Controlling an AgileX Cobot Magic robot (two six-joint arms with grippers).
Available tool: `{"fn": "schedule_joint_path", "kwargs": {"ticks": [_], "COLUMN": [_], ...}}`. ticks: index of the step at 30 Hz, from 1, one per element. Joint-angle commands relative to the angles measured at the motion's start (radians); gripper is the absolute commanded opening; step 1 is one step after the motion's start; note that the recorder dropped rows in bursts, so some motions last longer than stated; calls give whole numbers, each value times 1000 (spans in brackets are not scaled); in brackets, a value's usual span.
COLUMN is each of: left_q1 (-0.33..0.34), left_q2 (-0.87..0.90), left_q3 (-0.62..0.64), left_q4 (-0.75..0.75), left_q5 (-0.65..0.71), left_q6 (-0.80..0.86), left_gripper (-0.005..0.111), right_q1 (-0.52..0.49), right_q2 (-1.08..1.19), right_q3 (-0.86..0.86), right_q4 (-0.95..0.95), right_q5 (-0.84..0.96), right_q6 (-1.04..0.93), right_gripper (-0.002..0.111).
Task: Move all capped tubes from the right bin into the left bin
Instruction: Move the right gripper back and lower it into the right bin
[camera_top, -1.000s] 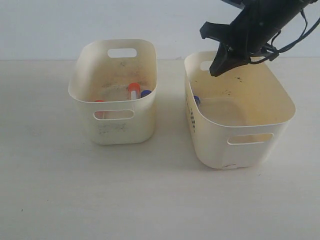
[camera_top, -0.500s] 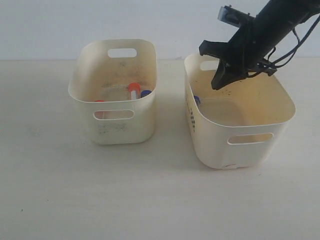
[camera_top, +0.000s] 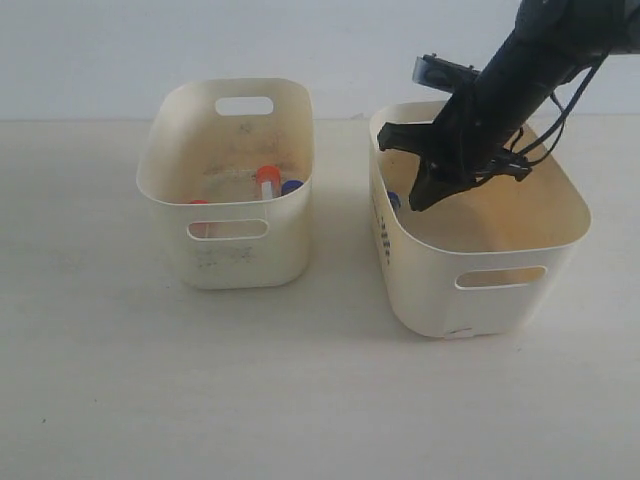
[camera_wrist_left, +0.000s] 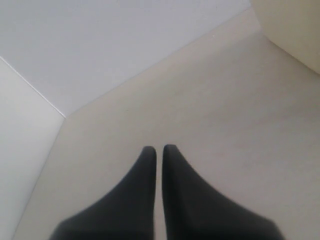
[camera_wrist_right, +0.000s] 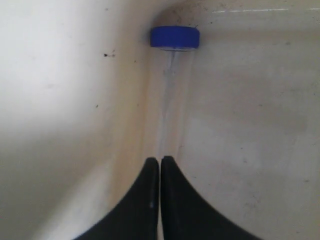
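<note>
The right bin (camera_top: 500, 285) holds one clear capped tube with a blue cap (camera_top: 393, 200), lying against its left inner wall. The right wrist view shows that tube (camera_wrist_right: 172, 90) lengthwise, cap at the far end, in the fold between wall and floor. My right gripper (camera_top: 418, 200) (camera_wrist_right: 160, 159) is shut and empty, its tips inside the bin just short of the tube's capless end. In the left bin (camera_top: 230, 262) lie an orange-capped tube (camera_top: 267, 176), a blue cap (camera_top: 291, 186) and an orange-red cap (camera_top: 199, 204). My left gripper (camera_wrist_left: 159, 148) hangs shut over bare table.
The two bins stand side by side on a pale table (camera_top: 320, 400) with a gap between them. A white wall (camera_top: 330, 40) runs behind. A cream bin wall (camera_wrist_left: 295, 25) shows at the corner of the left wrist view.
My right gripper has come down and slightly left, from above the right bin's rim into the bin, toward the blue-capped tube. Its jaws stayed shut. The tubes have not moved.
</note>
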Motion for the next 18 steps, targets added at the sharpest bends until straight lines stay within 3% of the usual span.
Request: {"fn": "schedule_joint_path", "kwargs": {"ticks": [1, 18], "left_q1": [-1, -1], "left_q2": [4, 4], "left_q3": [-4, -4], "left_q4": [-3, -3], "left_q5": [-5, -5], "left_q6": [1, 1], "left_gripper": [4, 4], "right_q1": [-1, -1], "right_q2": [15, 73], "right_q3": [0, 0], "right_q4": [-19, -26], "right_q5": [-19, -11], "right_q6": [19, -8], "right_gripper": [1, 1]}}
